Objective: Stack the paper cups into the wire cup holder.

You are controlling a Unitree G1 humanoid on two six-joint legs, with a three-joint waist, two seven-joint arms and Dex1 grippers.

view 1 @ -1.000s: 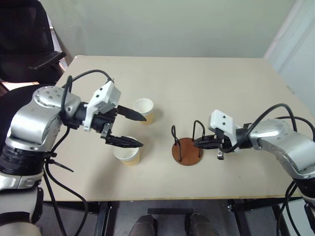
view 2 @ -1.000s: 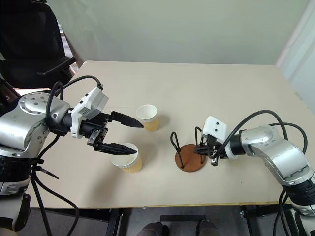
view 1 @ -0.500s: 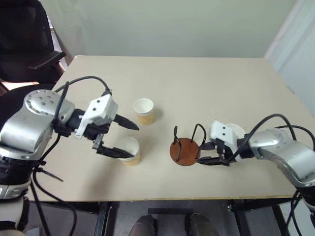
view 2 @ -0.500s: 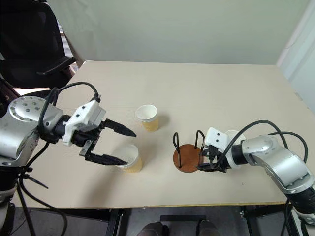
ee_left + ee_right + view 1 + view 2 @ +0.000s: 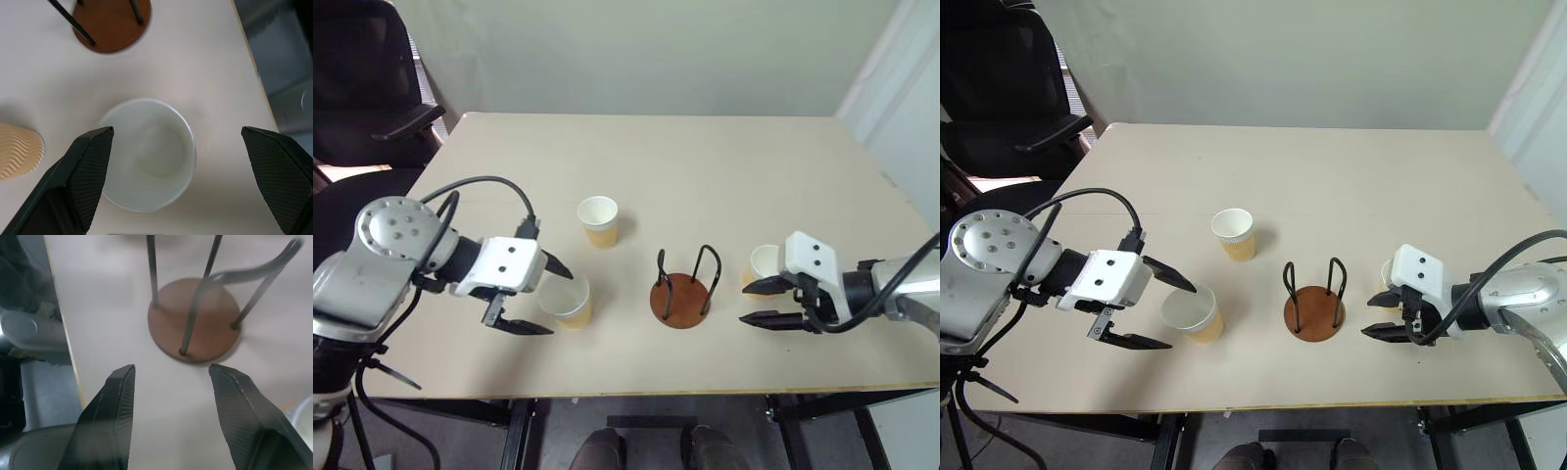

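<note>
Three tan paper cups with white insides stand upright on the table: a far one [image 5: 598,220], a near one [image 5: 565,301] and a third [image 5: 761,264] partly hidden behind my right hand. My left gripper [image 5: 562,305] hangs open just above the near cup [image 5: 149,154], one finger on each side, touching nothing. The wire cup holder [image 5: 682,299], a reddish-brown disc with black loops, stands empty at the table's middle front. To its right, my right gripper [image 5: 741,305] is open and empty, pointing at the holder [image 5: 195,320] from a short gap.
The beige table [image 5: 705,166] has bare room across its far half. Its front edge runs close below both grippers. A black office chair [image 5: 372,78] stands beyond the far left corner.
My right gripper has opened and drawn back to the right, off the holder, uncovering the third cup. The left gripper has sunk and pulled left, now straddling the near cup.
</note>
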